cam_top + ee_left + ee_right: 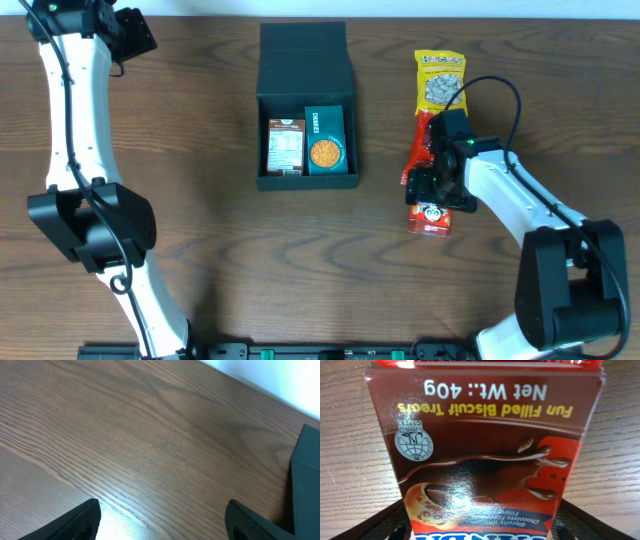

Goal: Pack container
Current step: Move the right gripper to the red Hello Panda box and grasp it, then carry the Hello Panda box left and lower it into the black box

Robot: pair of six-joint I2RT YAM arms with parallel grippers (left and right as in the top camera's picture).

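Two grippers flank the container (307, 105), left gripper (162, 522) gaping well away from it, right gripper (482, 527) astride biscuit box (485, 450), grip unclear.

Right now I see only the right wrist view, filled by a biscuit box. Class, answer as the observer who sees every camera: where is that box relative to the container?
Observer: The biscuit box lies on the table, to the right of the container and apart from it.
Operator: Is the container open?
Observer: Yes. A brown packet and a teal packet lie side by side inside.
Operator: Is anything else near my box?
Observer: A red packet and, beyond it, a yellow packet lie on the table.
Operator: Where is the left tool?
Observer: The left tool is open over bare table, left of the container.
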